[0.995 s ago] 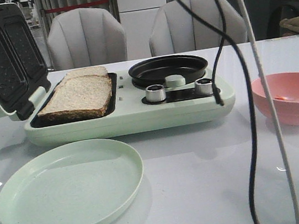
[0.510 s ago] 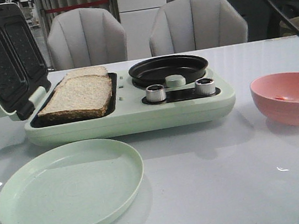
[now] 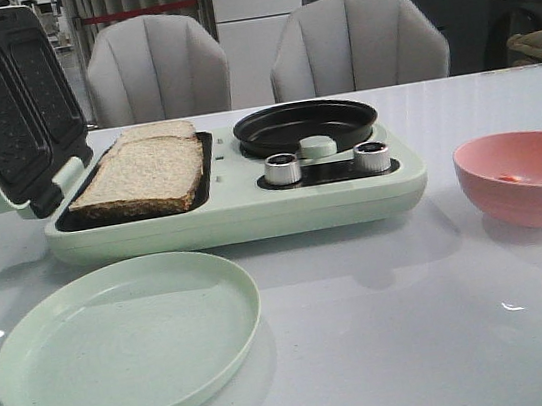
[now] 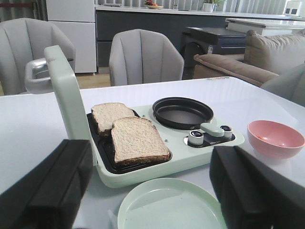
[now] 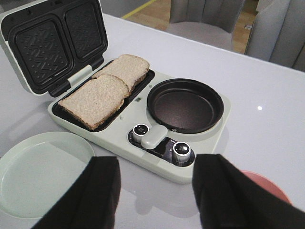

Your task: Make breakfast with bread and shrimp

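Left claw point(image 4: 151, 191) spread, empty; right claw point(image 5: 156, 191) spread, empty. Bread point(image 3: 142, 173) in open maker point(image 3: 242, 212), worktop's far left. Shrimp point(image 3: 510, 176) in pink bowl point(image 3: 527, 179), right edge.

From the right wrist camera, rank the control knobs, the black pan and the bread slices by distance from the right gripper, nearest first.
1. Control knobs: on the cooker's near edge, just ahead of the open right gripper.
2. Black pan: directly behind the knobs, on the cooker's right half.
3. Bread slices: in the grill tray on the cooker's left half, farthest; the rear slice lies by the raised lid.
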You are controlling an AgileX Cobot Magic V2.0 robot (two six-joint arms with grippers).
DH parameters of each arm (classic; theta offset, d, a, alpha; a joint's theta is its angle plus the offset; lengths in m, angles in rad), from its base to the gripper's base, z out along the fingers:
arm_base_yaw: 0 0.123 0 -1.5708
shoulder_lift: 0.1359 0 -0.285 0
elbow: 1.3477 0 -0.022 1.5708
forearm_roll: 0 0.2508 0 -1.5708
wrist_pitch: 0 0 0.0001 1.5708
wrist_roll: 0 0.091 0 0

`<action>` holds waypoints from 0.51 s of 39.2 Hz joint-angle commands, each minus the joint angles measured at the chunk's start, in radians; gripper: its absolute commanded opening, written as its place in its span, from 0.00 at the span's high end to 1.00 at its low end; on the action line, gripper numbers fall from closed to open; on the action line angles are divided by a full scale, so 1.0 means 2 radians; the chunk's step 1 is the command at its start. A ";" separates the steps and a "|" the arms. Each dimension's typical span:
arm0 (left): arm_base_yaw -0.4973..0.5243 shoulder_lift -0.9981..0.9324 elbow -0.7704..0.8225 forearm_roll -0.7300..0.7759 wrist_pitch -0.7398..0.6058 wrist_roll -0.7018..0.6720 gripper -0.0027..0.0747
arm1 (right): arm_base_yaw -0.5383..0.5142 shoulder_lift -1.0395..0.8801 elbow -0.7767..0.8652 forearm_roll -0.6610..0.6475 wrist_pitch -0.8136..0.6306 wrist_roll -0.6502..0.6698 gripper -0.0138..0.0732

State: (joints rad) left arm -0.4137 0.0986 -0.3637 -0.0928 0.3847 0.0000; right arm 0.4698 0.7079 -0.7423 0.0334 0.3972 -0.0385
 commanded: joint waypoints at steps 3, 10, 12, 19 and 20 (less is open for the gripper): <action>-0.004 0.006 -0.012 -0.005 -0.040 -0.006 0.23 | -0.002 -0.097 0.071 0.000 -0.075 -0.006 0.31; -0.004 0.006 -0.012 -0.005 -0.040 -0.006 0.23 | -0.002 -0.207 0.137 0.005 -0.054 -0.006 0.31; -0.004 0.006 -0.012 -0.005 -0.040 -0.006 0.23 | -0.002 -0.245 0.150 0.013 -0.047 -0.006 0.31; -0.004 0.006 -0.012 -0.005 -0.040 -0.006 0.23 | -0.002 -0.321 0.200 0.024 -0.061 -0.006 0.31; -0.004 0.006 -0.012 -0.005 -0.040 -0.006 0.23 | -0.002 -0.328 0.210 0.023 -0.065 -0.006 0.31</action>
State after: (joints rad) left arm -0.4137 0.0986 -0.3637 -0.0928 0.3847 0.0000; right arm 0.4698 0.0794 -0.3446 0.0751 0.3670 -0.0385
